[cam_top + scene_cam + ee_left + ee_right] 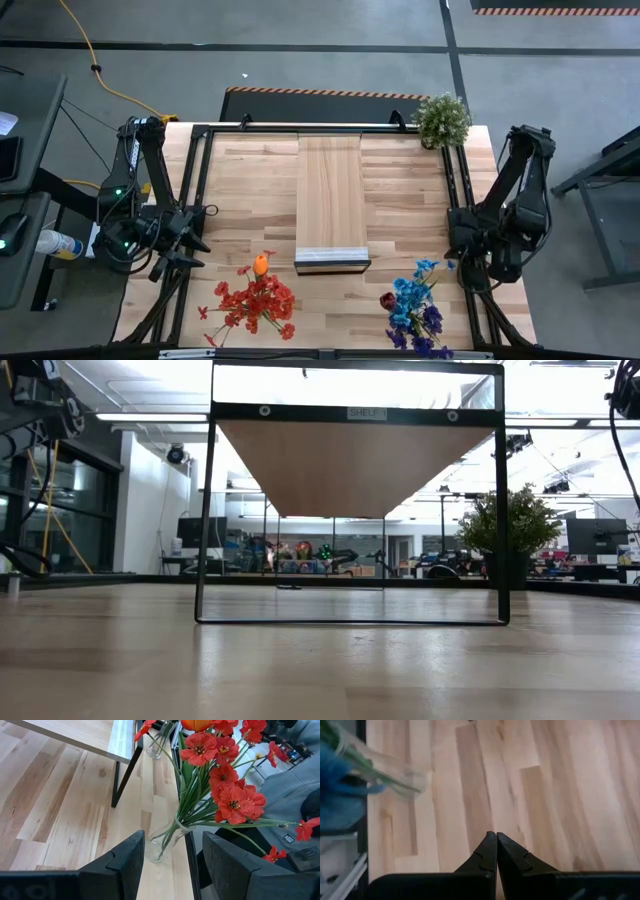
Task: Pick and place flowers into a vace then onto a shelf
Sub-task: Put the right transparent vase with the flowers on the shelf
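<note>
Potted plant [441, 120] sits at the far right corner of the table [250, 180], clear of both arms. Shelf [331, 200] runs down the table's middle, on a black frame open underneath. Two flower bunches, each in a clear glass vase, both at the near edge: red and orange flowers [254, 299] near-left, vase [165, 839] standing upright with heads spreading above it; blue and purple flowers [415, 305] near-right, with one dark maroon head. Left gripper [185, 243] hangs at the left edge, jaws apart, holding nothing, red bunch just ahead of it. Right gripper [496, 851] at the right edge, fingers pressed together, empty. Bare wood either side of the shelf.
</note>
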